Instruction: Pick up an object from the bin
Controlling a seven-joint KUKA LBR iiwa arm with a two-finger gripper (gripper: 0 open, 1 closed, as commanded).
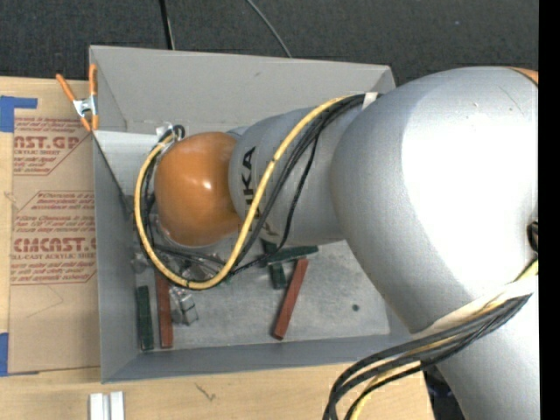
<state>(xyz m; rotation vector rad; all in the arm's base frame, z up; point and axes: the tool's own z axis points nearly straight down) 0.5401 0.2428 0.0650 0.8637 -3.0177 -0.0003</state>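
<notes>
Brown stick (pixel 164 310), thin, by dk-green bar (pixel 143 318)

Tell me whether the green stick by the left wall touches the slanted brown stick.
Apart: camera view shows another brown stick and floor between green stick and slanted brown stick.

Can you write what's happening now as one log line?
arm low in bin's left | nearby: green stick, brown stick | right: red-brown stick | grasp: unclear

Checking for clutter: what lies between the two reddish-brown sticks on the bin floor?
In the camera view, a small silvery piece sits beside the left stick; from there to a dark green piece by the right stick the grey floor is bare.
</notes>
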